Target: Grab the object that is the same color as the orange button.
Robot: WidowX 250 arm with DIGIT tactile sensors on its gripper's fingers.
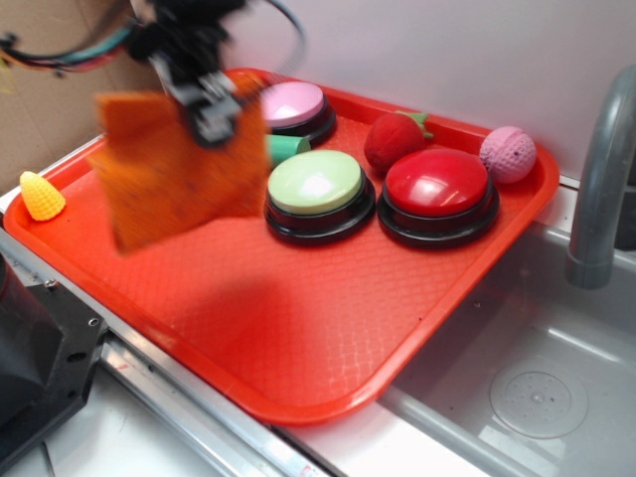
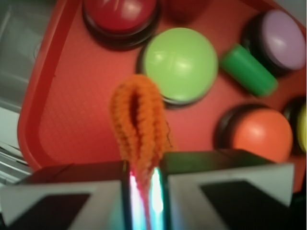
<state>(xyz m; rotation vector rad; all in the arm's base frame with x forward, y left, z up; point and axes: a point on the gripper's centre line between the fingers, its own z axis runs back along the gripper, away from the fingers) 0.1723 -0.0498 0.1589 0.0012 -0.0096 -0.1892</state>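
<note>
The orange cloth rag hangs in the air over the left part of the red tray, blurred by motion. My gripper is shut on its top edge. In the wrist view a folded loop of the rag sticks out from between my closed jaws, gripper. The orange button sits on the tray at the right of the wrist view; in the exterior view the rag and arm hide it.
A green-topped button, a red-topped button and a pink-topped button stand on the tray. A green cylinder, a strawberry toy, a pink ball and a yellow corn toy lie around them. A sink and faucet are at right.
</note>
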